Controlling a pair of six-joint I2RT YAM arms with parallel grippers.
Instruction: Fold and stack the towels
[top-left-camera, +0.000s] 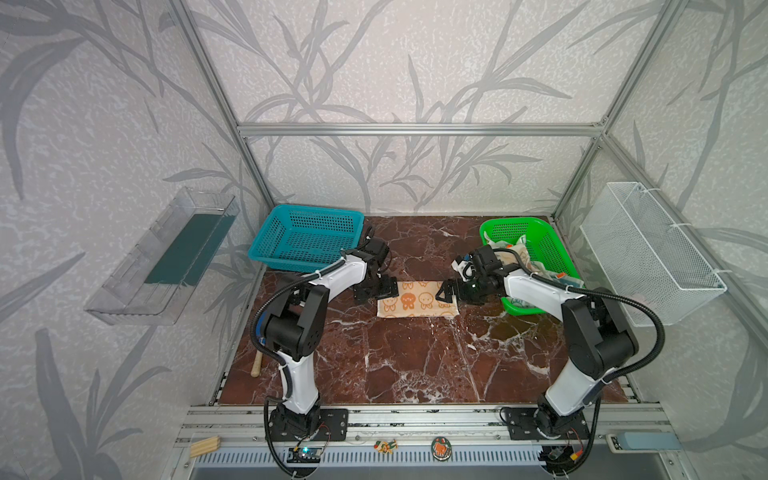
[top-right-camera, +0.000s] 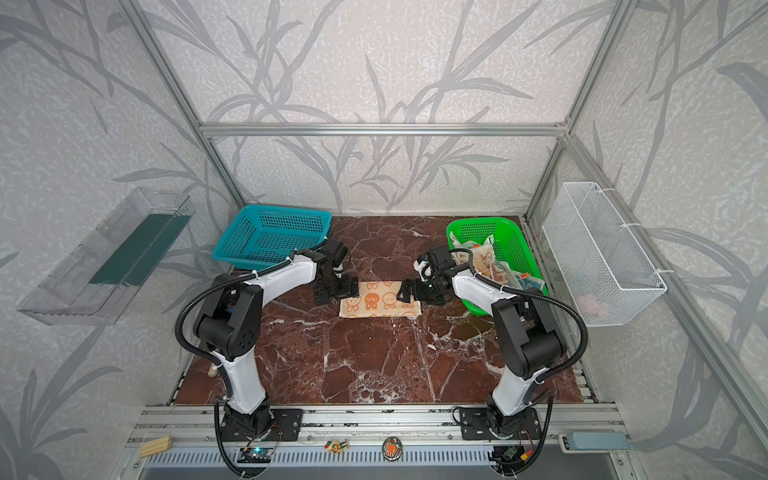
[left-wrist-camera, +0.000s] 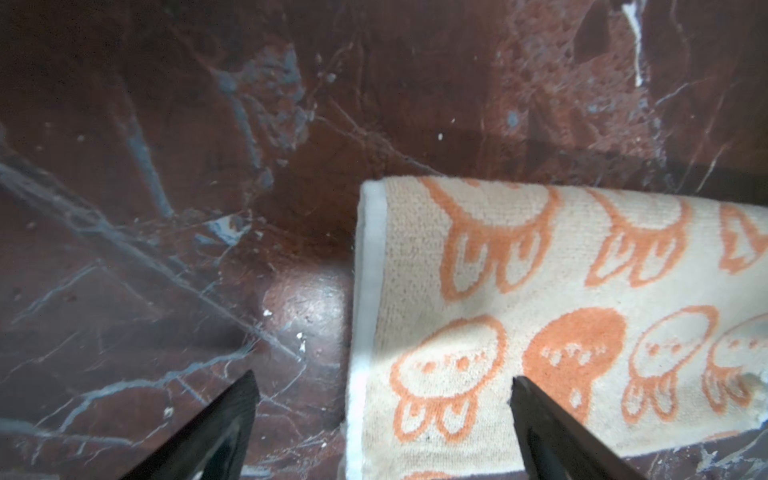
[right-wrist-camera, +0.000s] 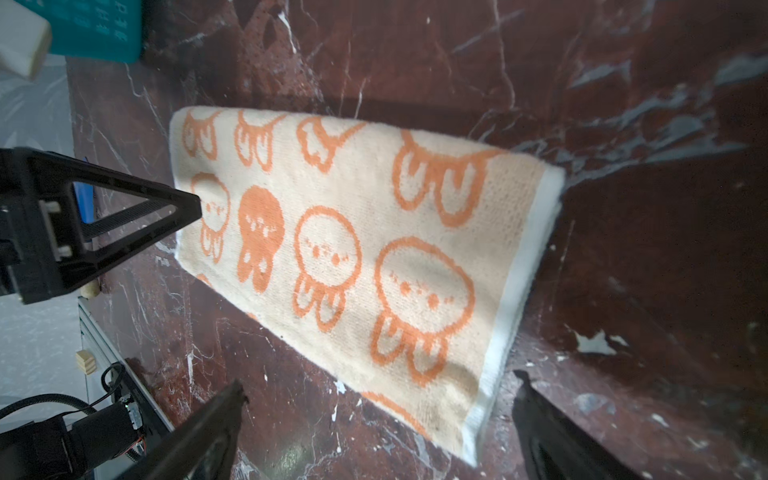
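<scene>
A cream towel with orange bunnies (top-left-camera: 417, 299) (top-right-camera: 380, 300) lies folded into a flat strip on the marble table in both top views. My left gripper (top-left-camera: 376, 292) (left-wrist-camera: 382, 378) hovers open over its left end, the white hem between the two fingers. Over the towel's (right-wrist-camera: 353, 249) right end my right gripper (top-left-camera: 446, 293) (right-wrist-camera: 379, 380) stands open, straddling the near corner. Neither holds anything. More towels (top-left-camera: 515, 249) (top-right-camera: 486, 257) lie crumpled in the green basket, partly hidden by the right arm.
The green basket (top-left-camera: 552, 241) stands at the back right, close behind the right arm. A teal basket (top-left-camera: 307, 237) sits at the back left. A white wire basket (top-left-camera: 648, 249) and a clear tray (top-left-camera: 166, 257) hang on the side walls. A wooden handle (top-left-camera: 257, 365) lies at the table's left edge.
</scene>
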